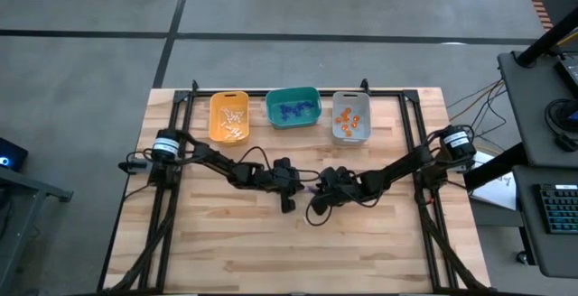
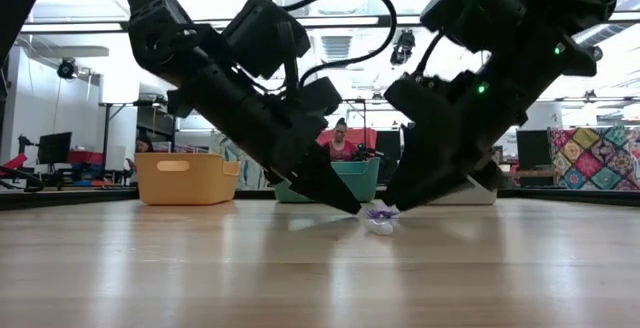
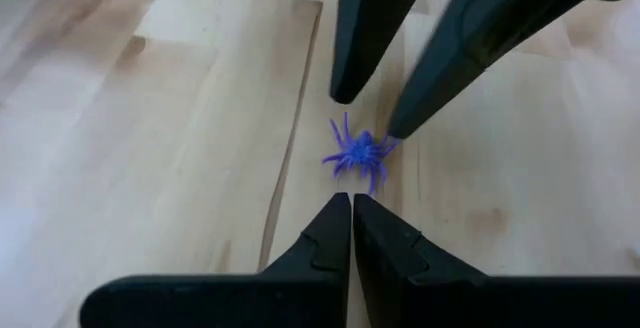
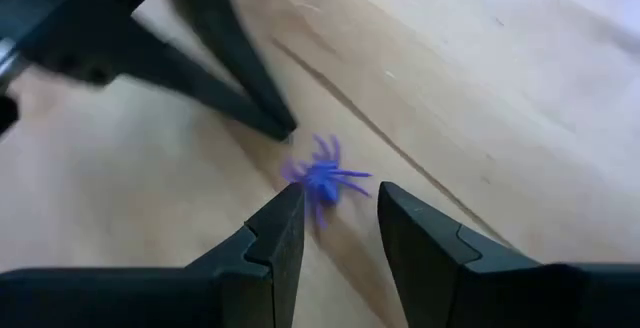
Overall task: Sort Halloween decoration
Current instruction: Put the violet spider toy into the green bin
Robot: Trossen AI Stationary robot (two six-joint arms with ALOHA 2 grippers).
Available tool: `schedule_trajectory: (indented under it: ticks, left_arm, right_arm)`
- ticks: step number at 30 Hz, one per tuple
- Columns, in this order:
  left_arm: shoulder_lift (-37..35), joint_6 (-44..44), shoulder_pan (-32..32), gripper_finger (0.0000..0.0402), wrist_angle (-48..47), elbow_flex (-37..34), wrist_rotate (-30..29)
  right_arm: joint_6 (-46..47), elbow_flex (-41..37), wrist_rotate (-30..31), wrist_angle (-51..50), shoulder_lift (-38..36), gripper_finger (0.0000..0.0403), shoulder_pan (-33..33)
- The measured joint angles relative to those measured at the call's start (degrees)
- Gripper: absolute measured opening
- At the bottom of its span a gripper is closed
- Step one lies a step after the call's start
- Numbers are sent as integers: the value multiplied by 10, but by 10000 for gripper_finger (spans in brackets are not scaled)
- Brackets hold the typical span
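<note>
Purple spider trinket (image 3: 358,154) lay on the desk (image 1: 226,242) mid-board, between my two claws. My right claw (image 4: 338,213) stood open just beside it, one finger touching its legs; my left claw (image 3: 351,206) was pinched closed, empty, pointing at it.

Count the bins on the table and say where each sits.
3, in a row along the far edge: yellow bin on the left, teal bin in the middle, grey bin on the right. None looks hidden.

bin contents (image 1: 291,109): too small to identify in the high view
purple spider (image 2: 380,213): partly hidden by claw tips in the low view
</note>
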Motion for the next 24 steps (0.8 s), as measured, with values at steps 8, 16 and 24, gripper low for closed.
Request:
schedule_trajectory:
  ticks: [8, 16, 24]
  left_arm:
    - [-20, 2, 0, 0, -25, 0, 0]
    - [-48, 3, -3, 0, -28, 0, 0]
    - [-89, 17, -3, 0, -33, -1, 0]
  right_arm:
    - [-196, 0, -2, -3, -24, 123, 1]
    - [-378, 0, -15, 1, -22, 123, 4]
    - [-401, 0, -16, 48, 8, 123, -6]
